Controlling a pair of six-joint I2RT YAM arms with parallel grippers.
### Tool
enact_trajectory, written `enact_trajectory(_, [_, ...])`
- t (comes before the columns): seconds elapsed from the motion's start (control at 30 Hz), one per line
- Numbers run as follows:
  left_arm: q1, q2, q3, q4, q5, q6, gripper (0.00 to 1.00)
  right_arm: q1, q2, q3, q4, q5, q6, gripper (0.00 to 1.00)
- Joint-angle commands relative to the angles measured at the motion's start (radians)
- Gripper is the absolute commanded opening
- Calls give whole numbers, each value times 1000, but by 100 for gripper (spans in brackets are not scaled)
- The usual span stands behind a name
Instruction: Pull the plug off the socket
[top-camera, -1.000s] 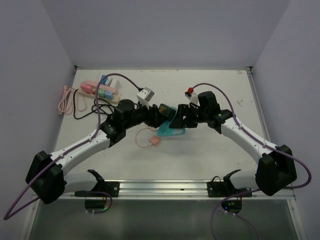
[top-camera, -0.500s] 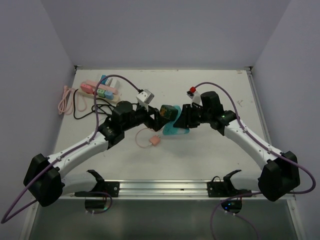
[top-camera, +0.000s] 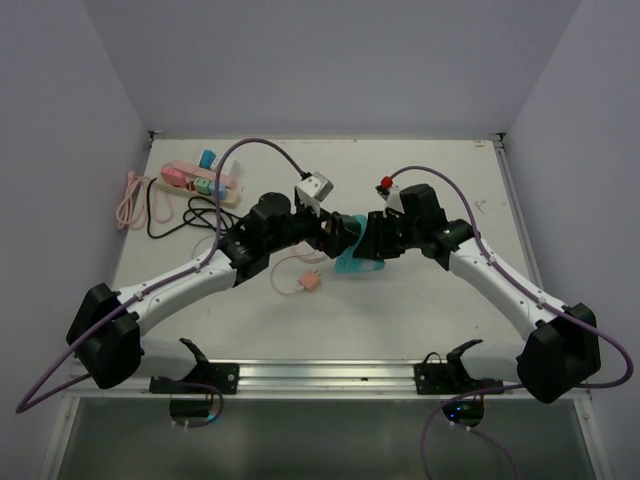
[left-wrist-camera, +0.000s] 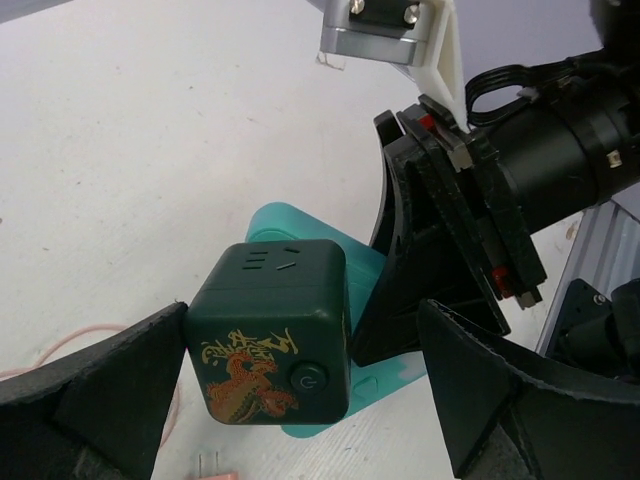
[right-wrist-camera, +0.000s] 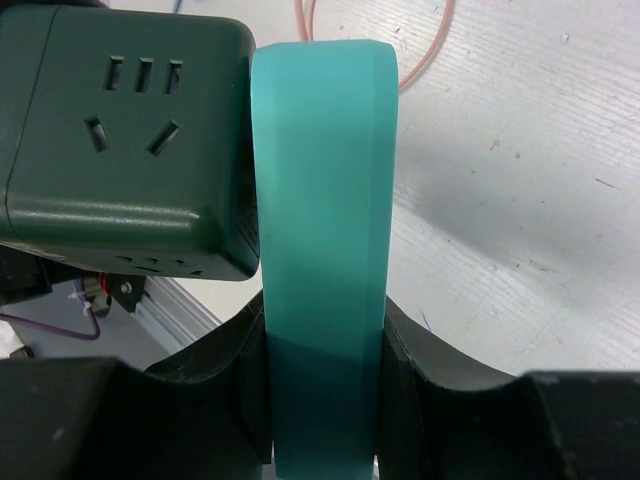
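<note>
Near the middle of the surface (top-camera: 420, 300), the right end effector (right-wrist-camera: 322, 350) is clamped on the teal plug (right-wrist-camera: 322, 200) — the dark green socket cube (left-wrist-camera: 270, 335) touches the plug's nine o'clock side. The left end effector (left-wrist-camera: 290, 390) gapes wide and empty around the cube, which bears an orange dragon, unreadable characters and a power symbol.

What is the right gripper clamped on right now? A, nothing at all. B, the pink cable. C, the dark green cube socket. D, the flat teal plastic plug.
D: the right gripper squeezes both faces of the flat teal plastic plug, with the dark green cube socket beside it, outside the grip.
</note>
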Motion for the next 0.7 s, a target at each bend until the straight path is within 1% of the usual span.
enact_trajectory(0.0, [-16,39,58,-30,-58,41,97,10,-46,68,17,8,-15,0])
enact_trajectory(0.03, [-16,45,61,-35,-61,44,96,12,-47,69,13,8,-18,0])
enact_trajectory(0.1, [-18,62,71,-50,-65,53,91,17,-49,71,10,8,-24,0])
enact_trajectory(0.17, [-18,72,72,-55,-61,55,84,20,-50,69,9,13,-27,0])
enact_trajectory(0.2, [-20,75,75,-56,-49,55,74,21,-52,66,9,16,-32,0])
enact_trajectory(0.27, [-23,75,74,-56,-36,52,61,21,-50,60,9,19,-37,0])
enact_trajectory(0.3, [-24,72,72,-55,-23,48,44,21,-52,56,10,25,-46,0])
enact_trajectory(0.37, [-24,64,66,-55,-18,42,23,23,-52,33,18,48,-55,0])
enact_trajectory(0.4, [-24,50,57,-53,-18,35,2,21,-47,25,18,80,-57,0])
enact_trajectory(0.43, [-24,41,51,-55,-18,30,0,21,-43,19,13,106,-64,0])
enact_trajectory(0.53, [-23,-7,26,-75,-36,18,0,20,-6,11,-20,206,-89,0])
enact_trajectory(0.67, [-16,-86,-3,-119,-55,10,0,-35,22,-30,-25,284,-75,0])
